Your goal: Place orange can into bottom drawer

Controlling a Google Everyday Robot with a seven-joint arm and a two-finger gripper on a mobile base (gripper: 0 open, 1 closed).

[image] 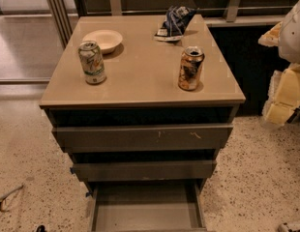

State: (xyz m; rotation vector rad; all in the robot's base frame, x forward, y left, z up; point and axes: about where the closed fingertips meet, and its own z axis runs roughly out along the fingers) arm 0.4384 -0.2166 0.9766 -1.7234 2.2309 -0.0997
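Observation:
The orange can stands upright on the right side of the cabinet top, silver top up. The bottom drawer is pulled out at the foot of the cabinet, and its plain grey inside shows with nothing in it. My gripper hangs at the right edge of the view, beside the cabinet and well to the right of the orange can, touching nothing. It is partly cut off by the frame edge.
A white-and-green can stands front left on the top, a cream bowl behind it, and a dark crumpled snack bag at the back. The top drawer and middle drawer stand slightly out. Speckled floor surrounds the cabinet.

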